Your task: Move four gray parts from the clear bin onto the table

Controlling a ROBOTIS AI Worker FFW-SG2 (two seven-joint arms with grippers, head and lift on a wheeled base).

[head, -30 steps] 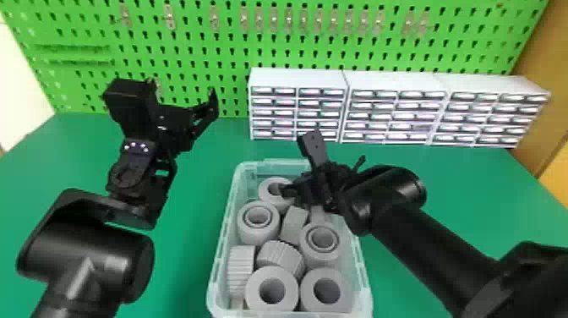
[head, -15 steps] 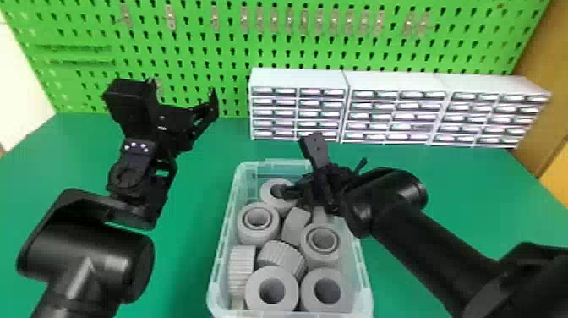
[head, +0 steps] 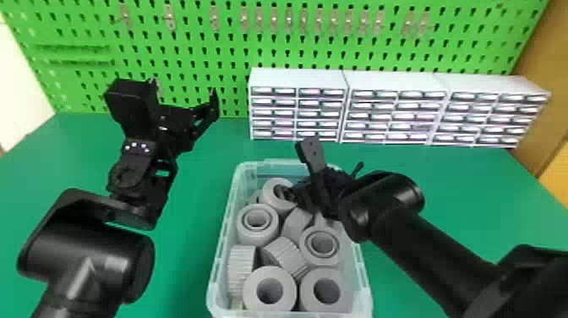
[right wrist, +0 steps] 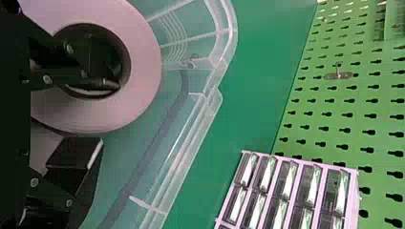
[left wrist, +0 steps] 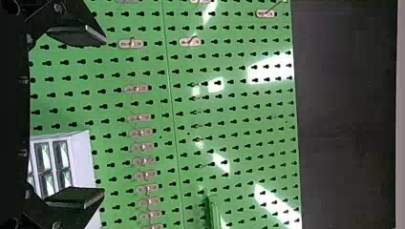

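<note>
The clear bin [head: 220, 237] holds several ribbed or ring-shaped gray parts, such as one ring [head: 248, 287] at its near end. At the bin's far-left corner, my right gripper [head: 296, 197] reaches over the right wall to a gray ring [head: 268, 195]. In the right wrist view, my right gripper [right wrist: 107, 116] is shut on the wall of that gray ring [right wrist: 144, 62], one finger inside its hole and the other against its outside. My left gripper [head: 184, 87] is parked above the table at the left; in the left wrist view the left gripper [left wrist: 103, 117] stands open and holds nothing.
White drawer cabinets [head: 298, 80] line the table's back before a green pegboard [head: 228, 46]. Green table [head: 186, 253] surface runs along both sides of the bin. The right forearm crosses the table right of the bin.
The ring at the right gripper has shifted very slightly right and nearer, and neighbouring gray parts have settled a little toward the near end. The left arm has stayed put.
</note>
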